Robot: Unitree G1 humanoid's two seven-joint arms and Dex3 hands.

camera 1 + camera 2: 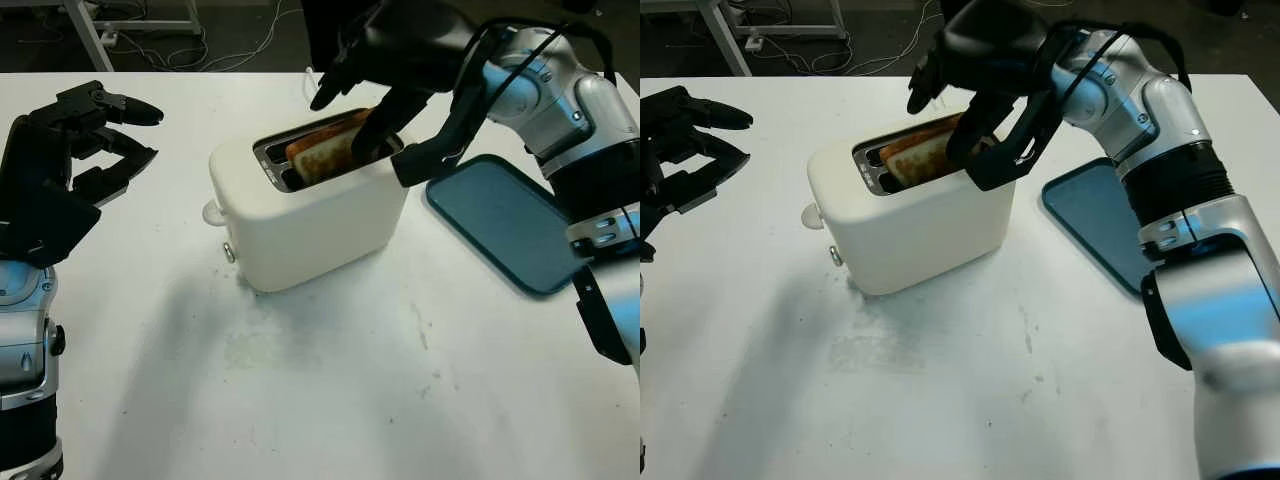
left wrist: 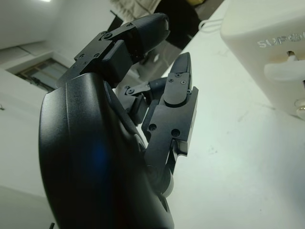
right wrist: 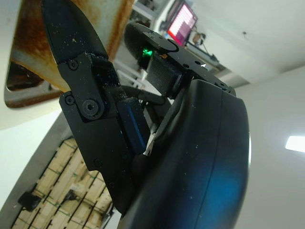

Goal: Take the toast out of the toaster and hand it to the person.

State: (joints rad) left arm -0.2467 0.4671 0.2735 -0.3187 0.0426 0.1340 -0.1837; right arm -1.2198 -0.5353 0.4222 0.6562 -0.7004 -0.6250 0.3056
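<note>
The white toaster [image 1: 310, 220] stands mid-table with a browned toast [image 1: 325, 150] sticking up from its near slot. My right hand [image 1: 345, 125] hovers over the slots, open. One finger [image 1: 378, 128] reaches down against the toast's near face, and another finger [image 1: 325, 95] points out above and behind the toast. The right wrist view has that finger [image 3: 71, 33] lying along the toast [image 3: 26, 52]. My left hand [image 1: 120, 150] is held open above the table, left of the toaster [image 2: 267, 38] and apart from it.
A teal tray [image 1: 500, 220] lies flat to the right of the toaster, under my right forearm. The toaster's lever knob [image 1: 212, 212] juts out on its left end. A person in dark clothing [image 2: 186, 19] stands beyond the table's far edge.
</note>
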